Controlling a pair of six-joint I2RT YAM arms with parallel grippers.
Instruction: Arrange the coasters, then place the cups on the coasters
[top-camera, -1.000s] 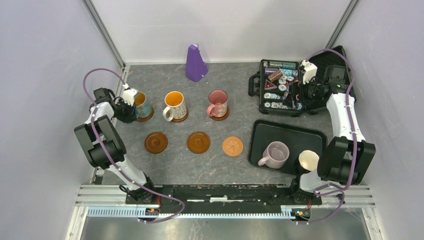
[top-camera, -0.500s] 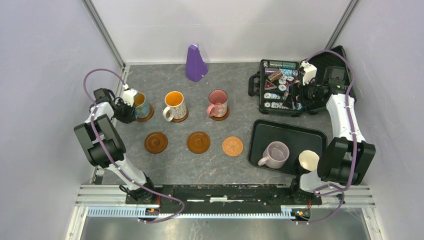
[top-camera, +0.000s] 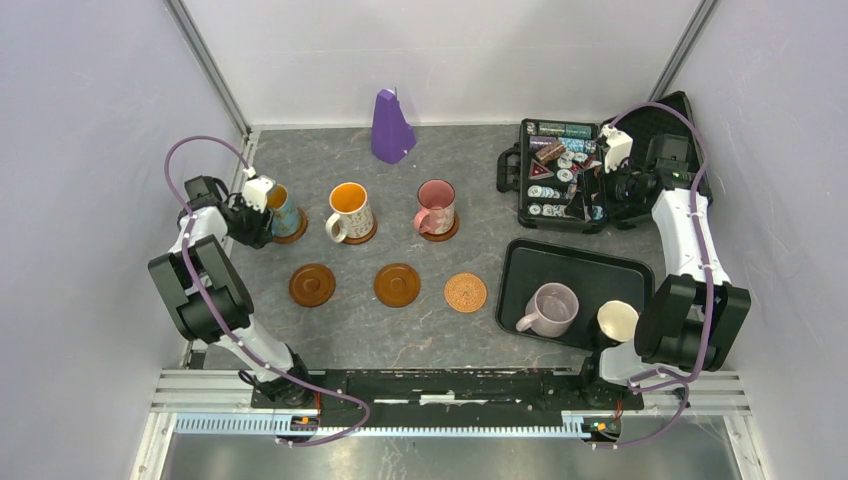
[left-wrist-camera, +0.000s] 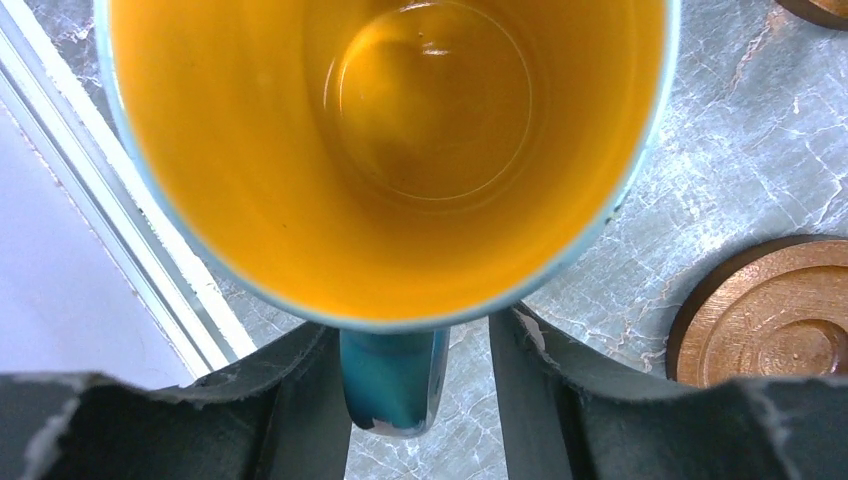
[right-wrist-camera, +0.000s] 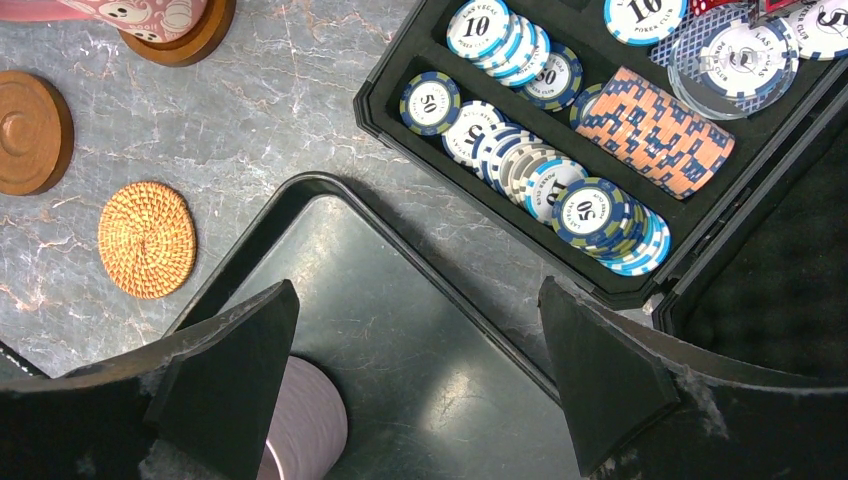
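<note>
- The blue mug (top-camera: 283, 210), yellow inside, stands upright on the left rear coaster (top-camera: 295, 235), a dark brown disc at the left end of the back row.
- The white mug (top-camera: 350, 210), orange inside, sits on the middle rear coaster (top-camera: 362, 237), its handle turned to the near left.
- The pink mug (top-camera: 436, 206) stands on the right rear coaster (top-camera: 441, 235), its handle to the left.
- In the front row, the left front coaster (top-camera: 312, 284) and the middle front coaster (top-camera: 397, 284) are dark brown with ringed centres, and both are bare.
- The woven coaster (top-camera: 465, 292), a lighter orange-brown, lies bare at the right end of that row.
- The lilac mug (top-camera: 552, 308) stands upright on the black tray (top-camera: 590, 265).
- The cream-lined mug (top-camera: 617, 320) stands at the tray's near right corner, partly hidden.
</note>
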